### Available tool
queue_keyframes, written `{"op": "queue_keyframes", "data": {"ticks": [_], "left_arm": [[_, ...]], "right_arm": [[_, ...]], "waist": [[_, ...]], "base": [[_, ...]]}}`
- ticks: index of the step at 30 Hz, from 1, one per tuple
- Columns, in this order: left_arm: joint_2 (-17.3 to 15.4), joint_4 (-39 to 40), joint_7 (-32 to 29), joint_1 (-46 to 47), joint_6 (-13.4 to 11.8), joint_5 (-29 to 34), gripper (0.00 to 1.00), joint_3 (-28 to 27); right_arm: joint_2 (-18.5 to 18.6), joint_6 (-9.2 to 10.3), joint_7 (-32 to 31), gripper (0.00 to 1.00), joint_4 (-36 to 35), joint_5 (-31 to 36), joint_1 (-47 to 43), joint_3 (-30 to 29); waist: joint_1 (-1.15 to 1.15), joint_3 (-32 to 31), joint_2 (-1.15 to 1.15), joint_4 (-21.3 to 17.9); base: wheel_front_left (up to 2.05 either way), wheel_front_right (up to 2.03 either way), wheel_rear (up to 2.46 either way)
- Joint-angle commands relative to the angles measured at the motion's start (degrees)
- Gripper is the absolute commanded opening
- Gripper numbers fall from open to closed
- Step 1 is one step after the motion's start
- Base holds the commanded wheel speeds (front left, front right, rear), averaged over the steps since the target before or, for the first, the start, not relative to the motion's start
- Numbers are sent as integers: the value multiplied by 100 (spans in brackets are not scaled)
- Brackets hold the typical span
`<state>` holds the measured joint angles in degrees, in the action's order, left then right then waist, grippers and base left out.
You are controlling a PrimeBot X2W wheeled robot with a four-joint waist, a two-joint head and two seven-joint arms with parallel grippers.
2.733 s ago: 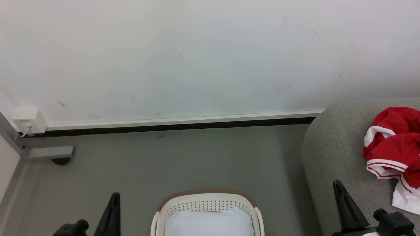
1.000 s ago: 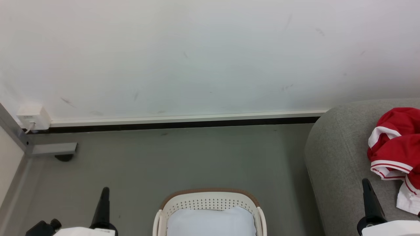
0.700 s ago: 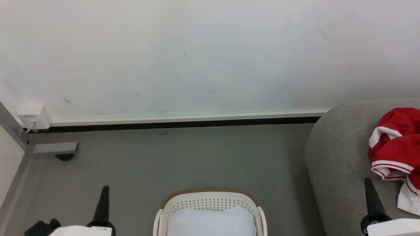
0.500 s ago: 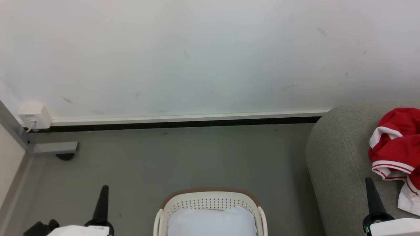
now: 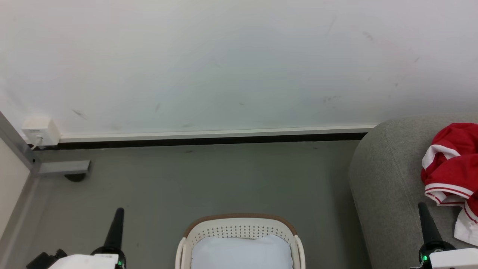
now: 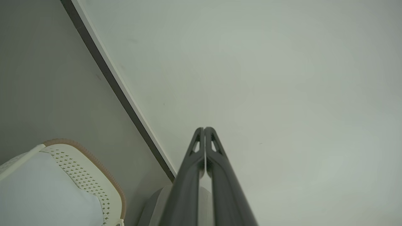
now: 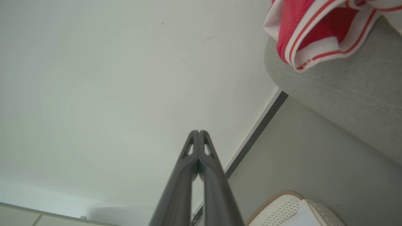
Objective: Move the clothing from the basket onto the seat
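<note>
Evidently the clothing (image 5: pixel 452 164) lies heaped on the seat (image 5: pixel 384 186) at the right edge of the head view; the basket (image 5: pixel 239 217), bottom centre, holds just its pale pad (image 5: pixel 241 254). The left gripper (image 5: pixel 118 215), lower left, and right gripper (image 5: pixel 422 208), lower right, are pinched closed on nothing. I judge the transfer finished; next comes only checking the basket's unseen near end.

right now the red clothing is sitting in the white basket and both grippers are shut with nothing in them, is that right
Not quite. The clothing lies on the grey seat, not in the basket, whose pale pad is bare; the head view shows it. The left gripper and right gripper are indeed shut with nothing in them.
</note>
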<state>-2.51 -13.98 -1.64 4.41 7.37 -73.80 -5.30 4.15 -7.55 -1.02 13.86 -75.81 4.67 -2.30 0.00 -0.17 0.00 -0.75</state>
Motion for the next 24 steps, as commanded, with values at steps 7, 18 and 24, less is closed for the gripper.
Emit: {"op": "queue_keyframes", "data": {"ticks": [7, 18, 24], "left_arm": [[-50, 21, -122, 112, 16, -476, 0, -50], [-52, 11, -259, 152, 18, -947, 0, -79], [-54, 5, -327, 162, 19, -1221, 0, -96]], "right_arm": [[-1, 8, -119, 0, -14, -421, 138, -103], [-31, 9, -249, 0, -4, -879, 147, -198], [-44, 10, -329, 0, 2, -1098, 150, -252]], "waist": [[0, 6, 0, 13], [0, 15, 0, 32], [0, 20, 0, 43]], "base": [[0, 0, 0], [0, 0, 0], [0, 0, 0]]}}
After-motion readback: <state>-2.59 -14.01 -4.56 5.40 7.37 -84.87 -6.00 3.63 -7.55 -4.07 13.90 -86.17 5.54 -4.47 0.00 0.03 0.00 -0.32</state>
